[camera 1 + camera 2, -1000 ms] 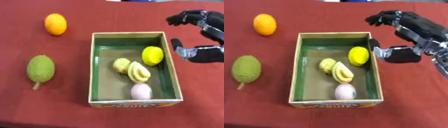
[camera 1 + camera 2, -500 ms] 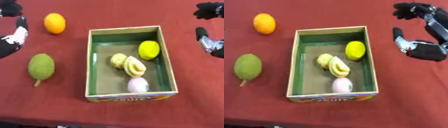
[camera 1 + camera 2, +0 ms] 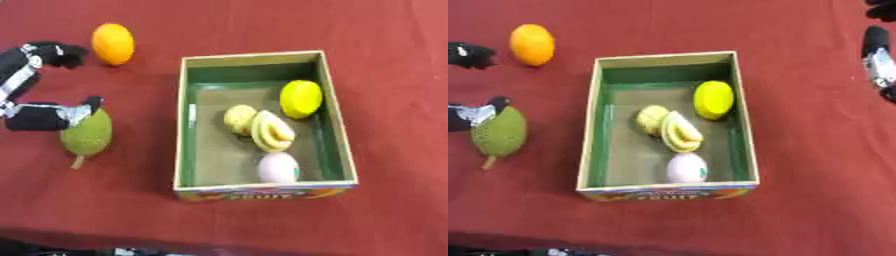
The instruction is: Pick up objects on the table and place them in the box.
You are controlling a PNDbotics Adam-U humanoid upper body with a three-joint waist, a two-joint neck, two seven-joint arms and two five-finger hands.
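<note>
A dark red cloth covers the whole table, smooth and matte. Compared with a second ago, the right hand has drawn away from the box's right wall and now shows only at the right edge of the right eye view; whether its fingers are spread or curled cannot be told. The left hand, absent a second ago, has come in from the left and now arches over the far end of the bumpy green fruit, fingers spread wide apart with the thumb tip touching or just above the fruit's far end and the fingers up near the orange, gripping nothing.

The box is a shallow cardboard rectangle with pale edges, green inner walls and a printed near face. Inside lie a smooth yellow lemon at the far right, a pale knobbly yellow fruit, a curved ridged banana-like piece just beside it, and a smooth pinkish egg-shaped item at the near end. The orange, glossy and round, sits far left on the cloth, well apart from the box; the green fruit is oval, rough-skinned, with a short stem at its near end.
</note>
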